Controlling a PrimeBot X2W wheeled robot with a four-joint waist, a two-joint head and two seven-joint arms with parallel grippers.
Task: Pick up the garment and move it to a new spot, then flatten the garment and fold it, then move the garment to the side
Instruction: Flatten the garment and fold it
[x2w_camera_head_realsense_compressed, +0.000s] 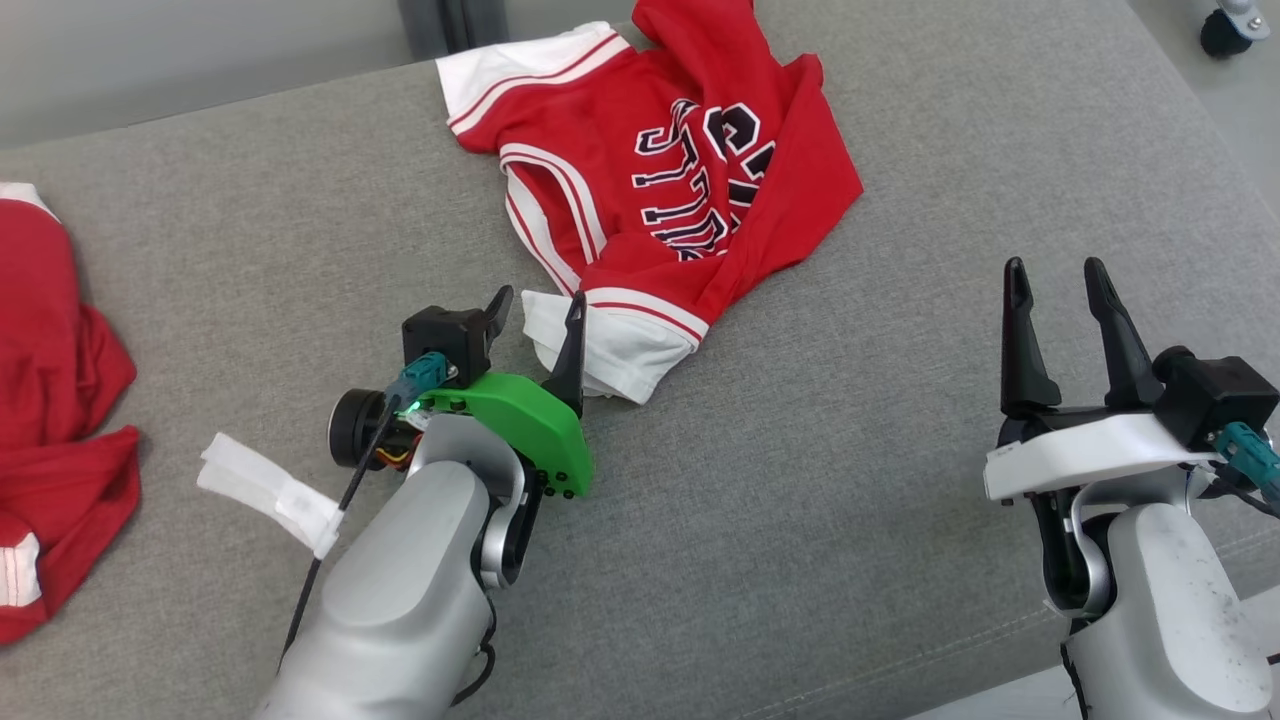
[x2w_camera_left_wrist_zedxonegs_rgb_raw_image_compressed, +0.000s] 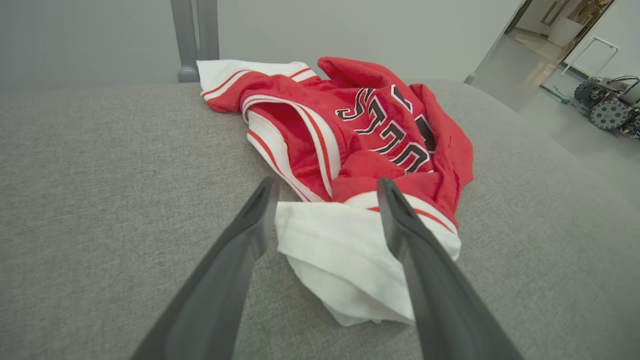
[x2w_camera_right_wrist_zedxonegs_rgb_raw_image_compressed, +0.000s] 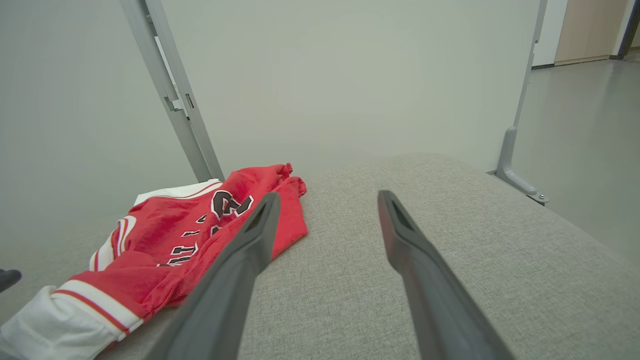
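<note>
The garment (x2w_camera_head_realsense_compressed: 660, 170) is a red shirt with white trim and dark letters. It lies bunched up at 12 o'clock on the counter (x2w_camera_head_realsense_compressed: 850, 420), right by the far edge. The counter's right edge runs from 1 o'clock down to 3 o'clock. Its near edge shows at 5 o'clock. Between the garment and the right edge there is a wide bare patch. A second red cloth (x2w_camera_head_realsense_compressed: 50, 400) sits at 9 o'clock, well apart from the garment. A white strip (x2w_camera_head_realsense_compressed: 265, 490) lies at 8 o'clock, near the left arm (x2w_camera_head_realsense_compressed: 400, 600).

The counter is soft gray cloth. Behind it stand a pale wall (x2w_camera_right_wrist_zedxonegs_rgb_raw_image_compressed: 350, 75) and a gray metal post (x2w_camera_right_wrist_zedxonegs_rgb_raw_image_compressed: 170, 95). The floor (x2w_camera_right_wrist_zedxonegs_rgb_raw_image_compressed: 590, 125) is smooth and gray.

The left arm reaches from 7 o'clock toward the middle. The left end effector (x2w_camera_head_realsense_compressed: 538, 298) is spread wide and low. The garment's white sleeve end (x2w_camera_left_wrist_zedxonegs_rgb_raw_image_compressed: 345, 255) sits between its two fingers, not pinched. The right arm (x2w_camera_head_realsense_compressed: 1150, 600) waits at 4 o'clock. The right end effector (x2w_camera_head_realsense_compressed: 1055, 268) points to 12 o'clock, spread wide, holding nothing, well apart from the garment.
</note>
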